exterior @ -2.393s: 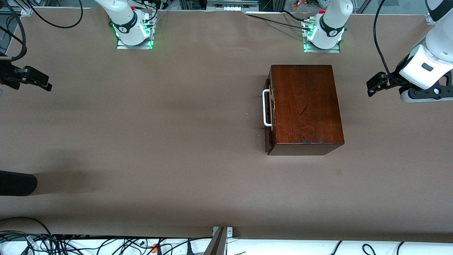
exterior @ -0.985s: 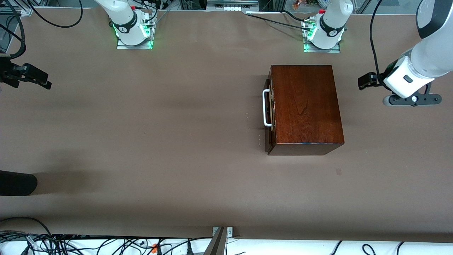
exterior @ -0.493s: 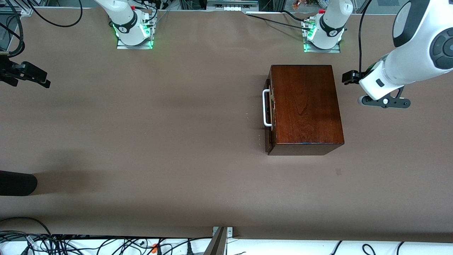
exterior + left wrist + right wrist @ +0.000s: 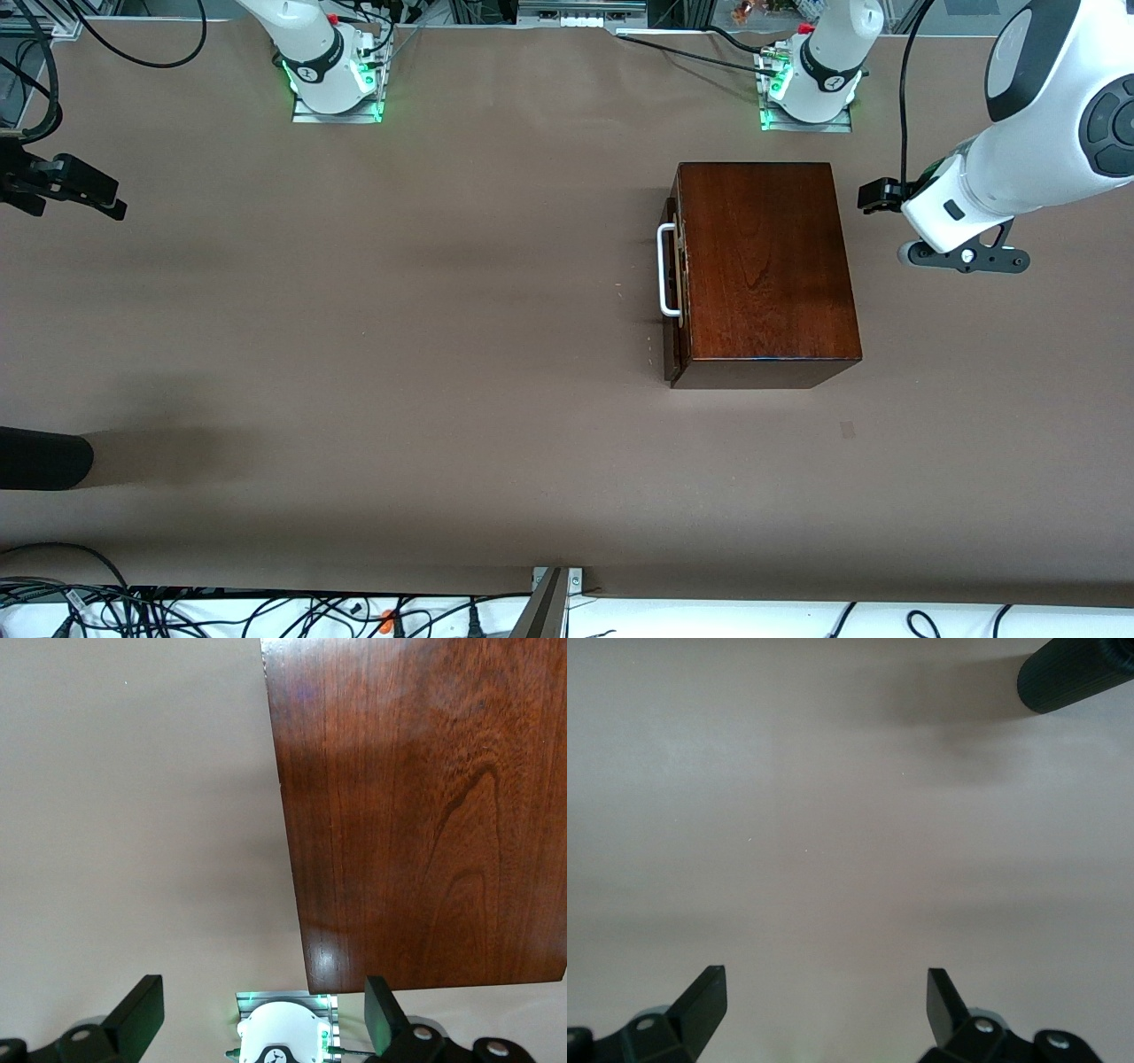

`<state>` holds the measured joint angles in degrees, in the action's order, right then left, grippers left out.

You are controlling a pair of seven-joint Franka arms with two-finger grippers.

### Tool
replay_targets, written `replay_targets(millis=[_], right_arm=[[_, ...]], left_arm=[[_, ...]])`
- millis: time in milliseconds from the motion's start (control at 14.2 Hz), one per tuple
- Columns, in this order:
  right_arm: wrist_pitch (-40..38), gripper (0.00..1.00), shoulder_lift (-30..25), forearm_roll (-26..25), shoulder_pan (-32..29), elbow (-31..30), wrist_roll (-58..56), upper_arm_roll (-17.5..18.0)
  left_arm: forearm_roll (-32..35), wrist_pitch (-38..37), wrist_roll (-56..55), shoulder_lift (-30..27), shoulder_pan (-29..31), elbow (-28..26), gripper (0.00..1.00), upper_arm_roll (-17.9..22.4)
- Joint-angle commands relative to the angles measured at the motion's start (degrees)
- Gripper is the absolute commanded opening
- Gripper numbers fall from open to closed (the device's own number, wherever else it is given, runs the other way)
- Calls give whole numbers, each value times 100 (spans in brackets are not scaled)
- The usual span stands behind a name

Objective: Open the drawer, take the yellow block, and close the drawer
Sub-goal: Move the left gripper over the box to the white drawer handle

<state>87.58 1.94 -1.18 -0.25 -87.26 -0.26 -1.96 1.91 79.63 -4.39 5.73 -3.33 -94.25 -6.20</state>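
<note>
Your drawer (image 4: 671,292) sits shut in the wooden box (image 4: 764,266), block unseen, while the left gripper (image 4: 879,196) hangs spread at the box's handle-less end and the right gripper (image 4: 84,190), spread, waits well apart, both clear of the box

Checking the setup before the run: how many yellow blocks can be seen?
0. The dark wooden box has its drawer shut, white handle facing the right arm's end; a block may be hidden inside.
</note>
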Motion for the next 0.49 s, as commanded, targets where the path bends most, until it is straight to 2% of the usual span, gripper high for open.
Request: replay_targets(millis=[0, 422], right_arm=[[-92, 100, -88, 56, -81, -2, -71, 64], [-83, 100, -88, 56, -81, -2, -71, 56]], left_arm=[[-200, -44, 105, 77, 8, 153, 100, 4], [-314, -79, 113, 68, -1, 144, 100, -4]])
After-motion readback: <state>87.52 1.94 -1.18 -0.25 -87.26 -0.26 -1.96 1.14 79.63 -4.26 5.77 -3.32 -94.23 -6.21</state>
